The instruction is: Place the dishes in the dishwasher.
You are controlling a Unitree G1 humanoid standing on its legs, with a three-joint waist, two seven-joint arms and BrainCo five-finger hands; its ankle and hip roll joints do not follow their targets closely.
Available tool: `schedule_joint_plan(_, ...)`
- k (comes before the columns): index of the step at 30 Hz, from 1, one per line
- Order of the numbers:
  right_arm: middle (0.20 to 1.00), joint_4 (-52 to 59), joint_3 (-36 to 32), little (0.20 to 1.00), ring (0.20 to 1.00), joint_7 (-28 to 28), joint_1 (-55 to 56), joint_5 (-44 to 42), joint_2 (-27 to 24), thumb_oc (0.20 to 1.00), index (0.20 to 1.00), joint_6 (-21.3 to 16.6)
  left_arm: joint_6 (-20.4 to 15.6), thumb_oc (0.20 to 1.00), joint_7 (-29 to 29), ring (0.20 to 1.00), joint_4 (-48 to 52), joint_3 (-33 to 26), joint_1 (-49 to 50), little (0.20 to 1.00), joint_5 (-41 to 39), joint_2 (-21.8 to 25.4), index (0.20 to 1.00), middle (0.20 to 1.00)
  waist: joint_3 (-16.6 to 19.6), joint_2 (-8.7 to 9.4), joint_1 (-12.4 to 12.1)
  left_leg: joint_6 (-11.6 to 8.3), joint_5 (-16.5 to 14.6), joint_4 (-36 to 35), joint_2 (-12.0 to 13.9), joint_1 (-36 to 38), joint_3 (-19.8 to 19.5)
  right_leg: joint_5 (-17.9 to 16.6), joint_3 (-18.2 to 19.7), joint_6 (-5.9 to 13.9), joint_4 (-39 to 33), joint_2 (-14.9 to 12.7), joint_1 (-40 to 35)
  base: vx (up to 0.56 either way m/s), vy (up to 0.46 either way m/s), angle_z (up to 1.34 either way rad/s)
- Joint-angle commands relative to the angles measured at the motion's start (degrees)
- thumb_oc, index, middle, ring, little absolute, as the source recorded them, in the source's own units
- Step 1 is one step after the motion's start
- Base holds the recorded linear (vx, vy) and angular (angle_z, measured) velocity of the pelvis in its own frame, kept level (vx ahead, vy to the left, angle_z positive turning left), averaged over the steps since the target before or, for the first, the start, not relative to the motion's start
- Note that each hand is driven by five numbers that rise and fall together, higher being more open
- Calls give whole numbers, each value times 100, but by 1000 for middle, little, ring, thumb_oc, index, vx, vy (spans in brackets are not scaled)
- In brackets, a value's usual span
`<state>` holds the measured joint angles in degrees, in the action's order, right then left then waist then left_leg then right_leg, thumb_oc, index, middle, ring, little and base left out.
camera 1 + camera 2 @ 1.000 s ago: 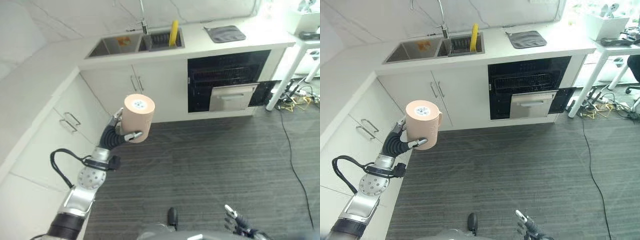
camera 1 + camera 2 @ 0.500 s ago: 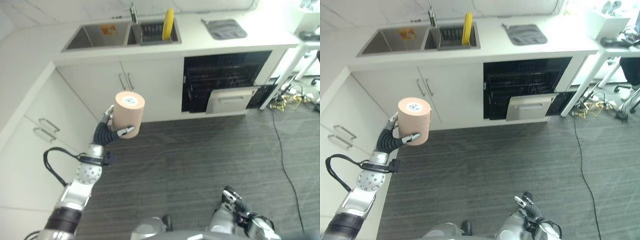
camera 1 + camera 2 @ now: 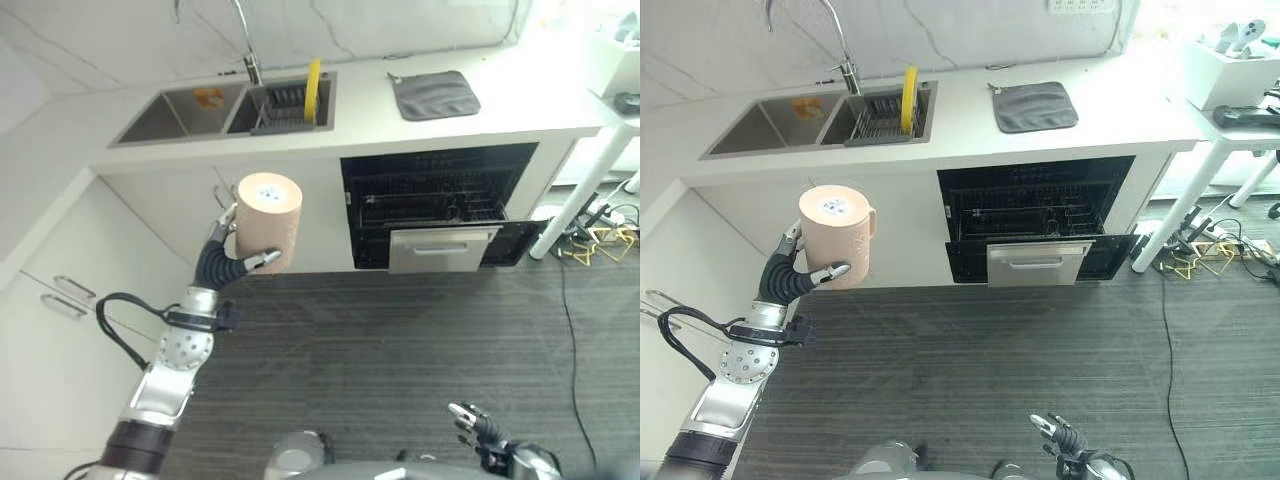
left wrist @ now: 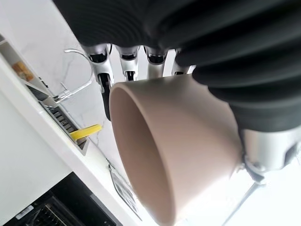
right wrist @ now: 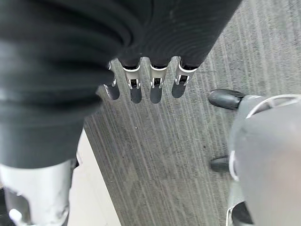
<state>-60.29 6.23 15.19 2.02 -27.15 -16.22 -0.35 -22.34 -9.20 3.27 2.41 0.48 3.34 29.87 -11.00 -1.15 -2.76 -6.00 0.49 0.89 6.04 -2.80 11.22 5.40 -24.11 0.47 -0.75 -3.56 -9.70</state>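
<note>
A peach-coloured mug (image 3: 268, 220) is held bottom-up in front of the white cabinets, with my left hand (image 3: 225, 262) shut round its side. In the left wrist view the mug's rim (image 4: 141, 155) can be seen. The dishwasher (image 3: 435, 205) is open under the counter to the right of the mug, its dark racks showing above a silver front panel (image 3: 443, 248). A yellow dish (image 3: 313, 78) stands in the rack of the sink (image 3: 180, 112). My right hand (image 3: 470, 420) hangs low over the dark floor, fingers (image 5: 141, 89) relaxed and holding nothing.
A grey cloth (image 3: 435, 95) lies on the white counter above the dishwasher. White cabinets with handles (image 3: 60, 300) run along the left. A white table leg (image 3: 563, 205) and loose cables (image 3: 590, 215) stand at the right.
The whole picture has shifted, so the camera moved; the dishwasher now sits nearer the middle. My left hand still holds the mug. My right hand still shows low in the view.
</note>
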Motion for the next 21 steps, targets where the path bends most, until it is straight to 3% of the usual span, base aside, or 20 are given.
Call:
schedule_joint_plan(1,1000,64,-61,1000,1000,5,-90,-230,-53,1000,1000,-254,-229,200,-72,200,433,-140,-237,200,-271,25,200,200,-71,-157,-115,-146,784,-354,406,200,259,48,354,385,594,-315,23,341,232,2)
schedule_joint_plan(3,1000,109,-18,1000,1000,-12,-68,-215,-32,1000,1000,-265,-245,200,-74,200,365,-160,-266,200,-266,48,200,200,-47,-151,-129,-91,682,-319,367,229,314,147,260,414,707,-398,-11,311,196,2)
schedule_joint_plan(8,1000,442,79,1000,1000,-148,56,-359,169,1000,1000,-194,-225,200,68,200,279,-184,-402,200,-131,138,200,200,0,-25,-235,339,113,45,-276,324,37,311,289,552,1505,-685,11,323,198,-8)
schedule_joint_plan(12,1000,710,82,1000,1000,-220,107,-422,292,1000,1000,-208,-308,200,81,200,166,-135,-446,200,-81,196,200,200,-2,22,-157,746,-81,-50,-657,501,-13,-180,561,803,2611,-871,307,179,197,31)
schedule_joint_plan(16,1000,949,72,1000,1000,-77,201,-215,300,1000,1000,-263,-287,200,-22,200,63,-64,-460,200,88,239,200,200,-48,-33,-73,1104,-301,-155,-943,766,25,-740,740,972,4350,-1187,960,148,175,36)
schedule_joint_plan(18,1000,953,102,1000,1000,4,179,-166,281,1000,1000,-317,-290,200,-107,200,69,-39,-430,200,109,260,200,200,-90,-54,-31,1124,-345,-195,-948,860,3,-697,755,941,4246,-1159,1254,71,-33,9)
schedule_joint_plan(19,1000,1005,135,1000,1000,14,156,-201,266,1000,1000,-311,-326,200,-147,200,70,-35,-401,200,123,276,200,200,-127,-96,14,1111,-256,-211,-868,847,26,-704,681,781,3855,-1020,1422,31,-121,-17)
schedule_joint_plan(20,1000,1016,141,1000,1000,20,153,-217,259,1000,1000,-308,-333,200,-147,200,77,-39,-392,200,125,276,200,200,-126,-107,25,1088,-252,-222,-842,852,10,-699,673,766,3705,-986,1424,107,-353,-19)
schedule_joint_plan(21,1000,1026,187,1000,1000,117,68,-220,235,1000,1000,-280,-319,200,-268,200,68,-28,-390,200,204,284,200,200,-160,-57,78,931,-285,-296,-755,998,16,-969,654,830,2273,-1092,1459,189,-390,-3)
